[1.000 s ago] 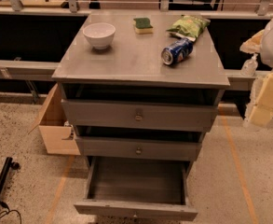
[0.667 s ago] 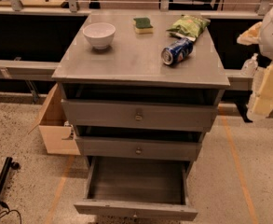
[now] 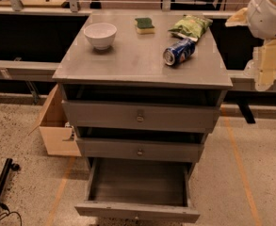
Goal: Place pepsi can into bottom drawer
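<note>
The pepsi can (image 3: 179, 51) lies on its side on the right part of the grey cabinet top (image 3: 137, 62), just in front of the green chip bag. The bottom drawer (image 3: 138, 187) is pulled out and its inside is bare. The two drawers above it stand slightly out. My gripper (image 3: 266, 66) hangs off the cabinet's right edge, below the white round arm joint (image 3: 269, 11), to the right of the can and apart from it. It holds nothing that I can see.
A white bowl (image 3: 100, 35) stands at the top's back left, a green-yellow sponge (image 3: 144, 25) at the back middle, a green chip bag (image 3: 190, 27) at the back right. An open cardboard box (image 3: 57, 126) sits on the floor left of the cabinet. A dark counter runs behind.
My gripper and arm have moved at the cabinet's right side and shifted slightly left. The can and the drawers have not moved.
</note>
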Robot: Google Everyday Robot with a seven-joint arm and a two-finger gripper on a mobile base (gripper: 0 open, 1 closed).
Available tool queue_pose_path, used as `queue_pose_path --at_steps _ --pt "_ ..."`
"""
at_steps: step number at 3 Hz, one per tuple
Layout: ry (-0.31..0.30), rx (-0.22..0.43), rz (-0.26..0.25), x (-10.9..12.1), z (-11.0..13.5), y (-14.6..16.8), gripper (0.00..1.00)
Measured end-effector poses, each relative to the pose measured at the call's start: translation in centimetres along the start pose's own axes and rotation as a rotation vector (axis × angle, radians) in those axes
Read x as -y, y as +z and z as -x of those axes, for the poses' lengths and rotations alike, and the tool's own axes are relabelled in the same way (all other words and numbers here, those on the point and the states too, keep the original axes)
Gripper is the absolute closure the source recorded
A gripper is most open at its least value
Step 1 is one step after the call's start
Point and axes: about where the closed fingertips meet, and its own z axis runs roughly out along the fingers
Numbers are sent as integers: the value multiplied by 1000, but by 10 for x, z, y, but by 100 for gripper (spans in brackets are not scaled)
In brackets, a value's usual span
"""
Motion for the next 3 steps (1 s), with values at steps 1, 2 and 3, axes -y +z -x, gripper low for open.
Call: queue_pose_path --at_steps 1,2,3 --pt "-181 9 -26 33 1 15 0" --pt "-400 8 -46 59 20 30 0" --pt "-592 39 -16 84 50 50 0"
